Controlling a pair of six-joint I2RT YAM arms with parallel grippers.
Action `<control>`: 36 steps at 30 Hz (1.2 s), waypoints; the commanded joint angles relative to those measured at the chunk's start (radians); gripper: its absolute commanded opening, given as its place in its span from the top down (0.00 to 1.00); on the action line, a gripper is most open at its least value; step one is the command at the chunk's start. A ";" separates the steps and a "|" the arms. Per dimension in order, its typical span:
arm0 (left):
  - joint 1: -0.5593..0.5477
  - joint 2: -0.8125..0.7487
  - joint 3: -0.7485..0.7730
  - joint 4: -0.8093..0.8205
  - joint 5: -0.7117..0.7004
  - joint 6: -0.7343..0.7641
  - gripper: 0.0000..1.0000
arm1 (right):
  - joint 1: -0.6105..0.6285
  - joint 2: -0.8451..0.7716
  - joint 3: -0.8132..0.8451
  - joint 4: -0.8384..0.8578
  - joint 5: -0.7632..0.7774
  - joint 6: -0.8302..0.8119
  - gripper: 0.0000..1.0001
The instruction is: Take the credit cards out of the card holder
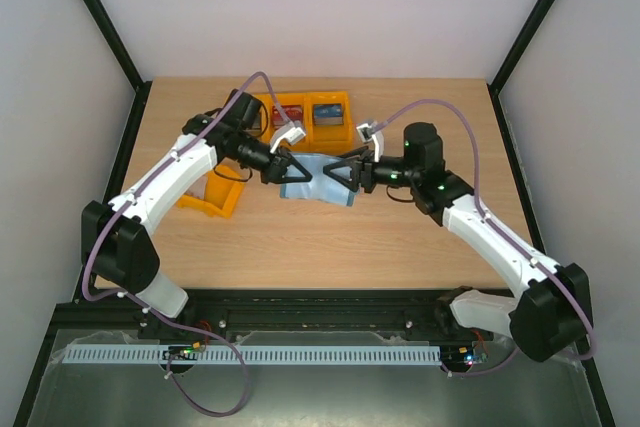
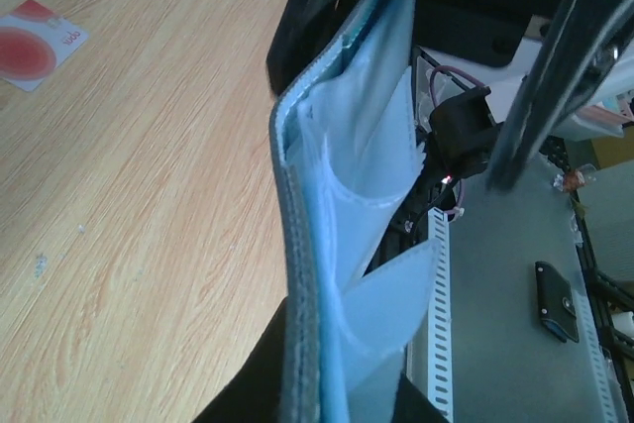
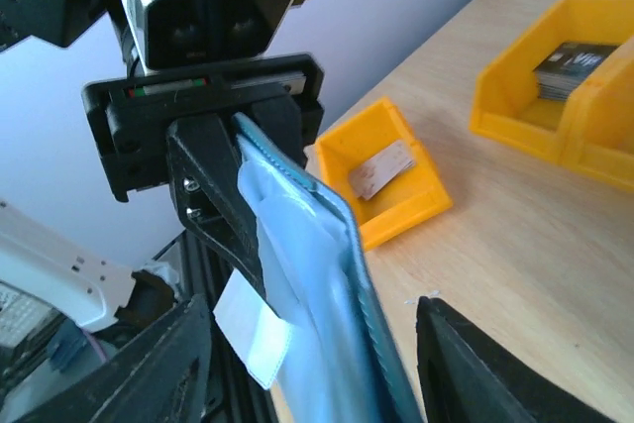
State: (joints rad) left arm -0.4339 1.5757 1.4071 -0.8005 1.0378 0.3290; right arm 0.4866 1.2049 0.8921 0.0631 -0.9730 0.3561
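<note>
Card holder (image 1: 312, 188) hangs lifted above the middle of the table (image 1: 330, 247), its pale blue pockets splayed open. My left claw (image 1: 290, 169) is clamped on one edge of it. My right claw (image 1: 332, 175) has its fingers apart on either side of the opposite edge, not gripping. A white card with a red round mark (image 2: 30, 47) lies flat on the wood, well apart. Orange bins (image 1: 318, 130) sit behind.
</note>
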 commanded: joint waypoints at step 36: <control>0.047 -0.026 0.127 -0.206 0.085 0.220 0.98 | 0.066 0.040 0.025 0.086 0.040 -0.064 0.70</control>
State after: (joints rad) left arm -0.3805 1.5650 1.5085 -0.9890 1.0634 0.5179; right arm 0.5190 1.2106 0.8604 0.0429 -0.9173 0.2588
